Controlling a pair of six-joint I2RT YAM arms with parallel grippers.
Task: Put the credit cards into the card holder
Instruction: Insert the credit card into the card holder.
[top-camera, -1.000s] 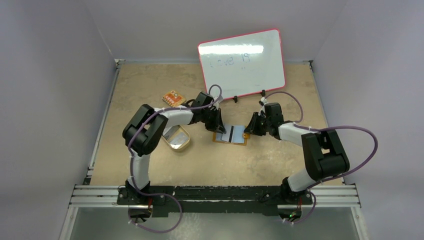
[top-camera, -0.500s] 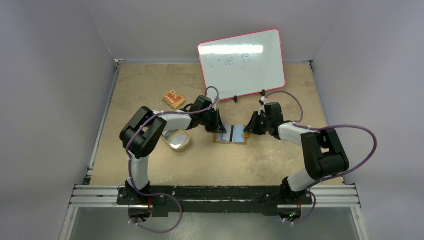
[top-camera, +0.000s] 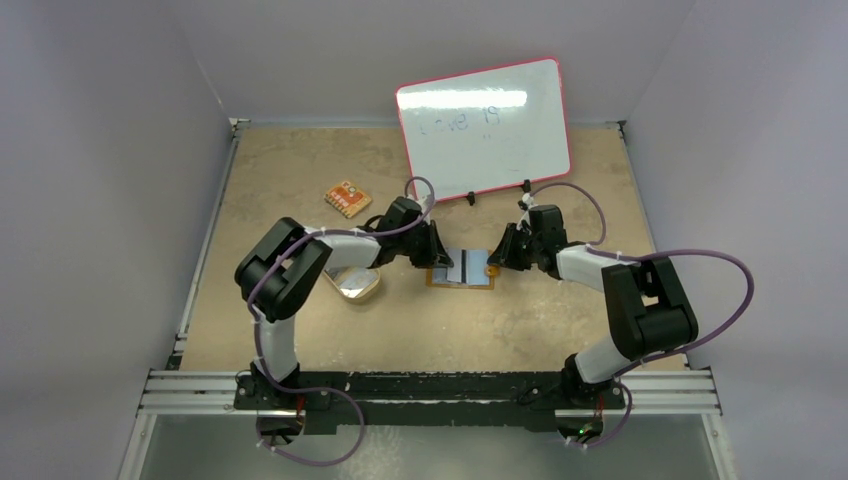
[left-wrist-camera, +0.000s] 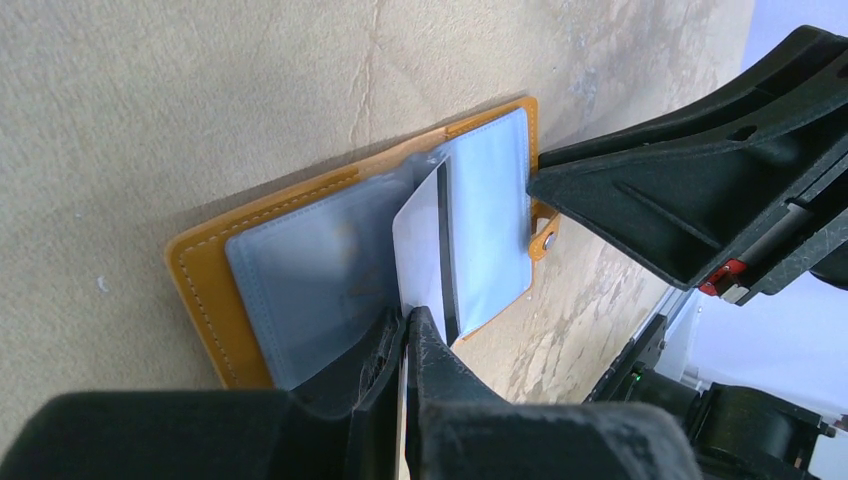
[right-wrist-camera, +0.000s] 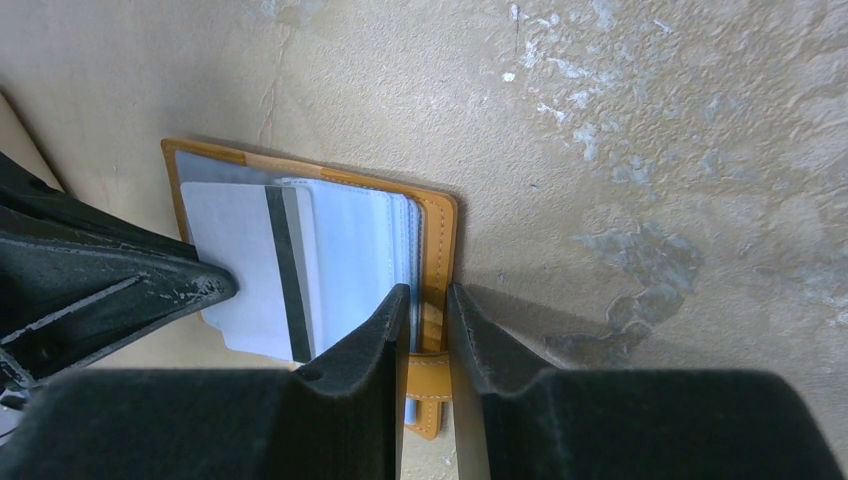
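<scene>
The orange card holder (top-camera: 478, 270) lies open on the table, its pale blue-grey sleeves facing up (left-wrist-camera: 300, 270). My left gripper (left-wrist-camera: 408, 318) is shut on a grey credit card (left-wrist-camera: 420, 240) with a dark stripe. The card lies at a slant, its far end between the sleeves near the fold. From the right wrist view the card (right-wrist-camera: 235, 260) lies over the holder's (right-wrist-camera: 360, 235) left half. My right gripper (right-wrist-camera: 428, 292) is closed on the holder's right edge, by the snap strap (right-wrist-camera: 425, 385). In the top view the left gripper (top-camera: 432, 252) and right gripper (top-camera: 497, 262) flank the holder.
A tan oval dish (top-camera: 355, 285) sits partly under my left forearm. An orange patterned flat piece (top-camera: 347, 198) lies at the back left. A whiteboard (top-camera: 483, 125) leans against the back wall behind both grippers.
My left arm has sunk and drifted slightly left, covering more of the dish, with the card still in its grip. The right arm has stayed on the holder's edge.
</scene>
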